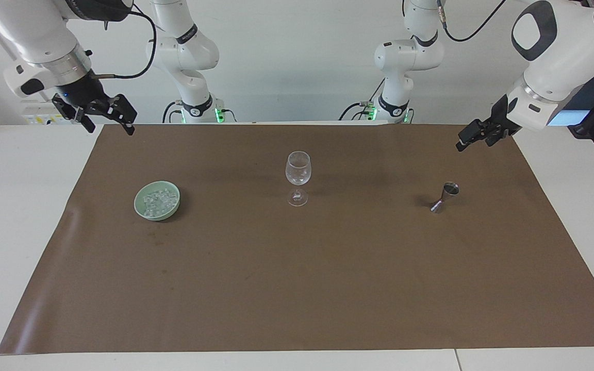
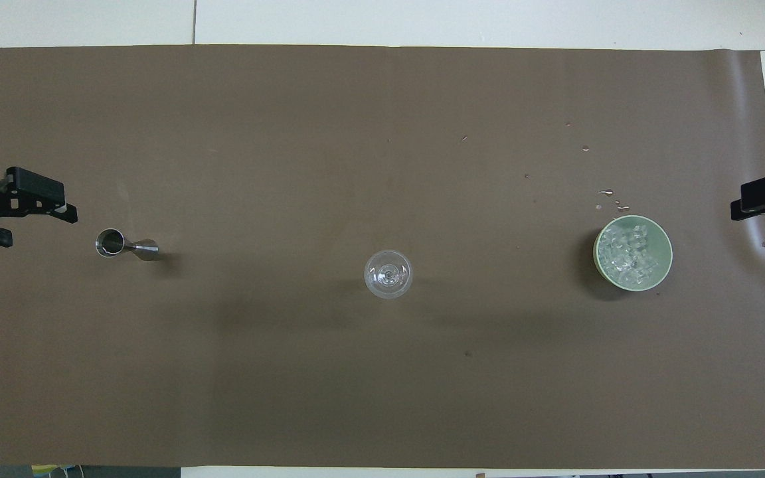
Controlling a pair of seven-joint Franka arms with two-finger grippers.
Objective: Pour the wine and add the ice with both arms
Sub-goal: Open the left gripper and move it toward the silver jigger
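An empty clear wine glass (image 1: 297,170) (image 2: 388,273) stands upright mid-mat. The ice (image 1: 158,202) (image 2: 631,255) is a heap of small clear cubes in a pale green bowl (image 1: 141,207) (image 2: 599,259) toward the right arm's end. A steel jigger (image 1: 445,197) (image 2: 123,244) stands toward the left arm's end. No wine shows. My left gripper (image 1: 473,141) (image 2: 40,227) hangs open and empty over the mat close to the jigger, touching nothing. My right gripper (image 1: 112,129) hangs open and empty over the mat's edge at its own end, apart from the bowl.
A brown mat (image 1: 297,288) (image 2: 382,398) covers most of the white table (image 1: 13,216). A few water drops (image 2: 611,194) lie on the mat just farther from the robots than the bowl. Two more white arms (image 1: 188,56) stand at the table's edge.
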